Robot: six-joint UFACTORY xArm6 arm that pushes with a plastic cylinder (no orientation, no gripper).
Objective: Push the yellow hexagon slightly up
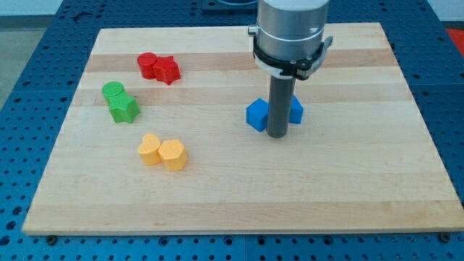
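Note:
The yellow hexagon [173, 154] lies on the wooden board [348, 181] at the lower left of centre. It touches a yellow heart-shaped block [149, 148] on its left. My tip [278, 135] rests on the board well to the right of the yellow blocks and slightly higher in the view. The tip stands between two blue blocks. A blue cube [257, 114] is just to its left, and a second blue block [296, 109] shows partly behind the rod on its right.
A red round block [148, 64] and a red star [168, 69] sit together at the upper left. A green round block [112, 90] and a green star [124, 109] sit below them, above the yellow pair.

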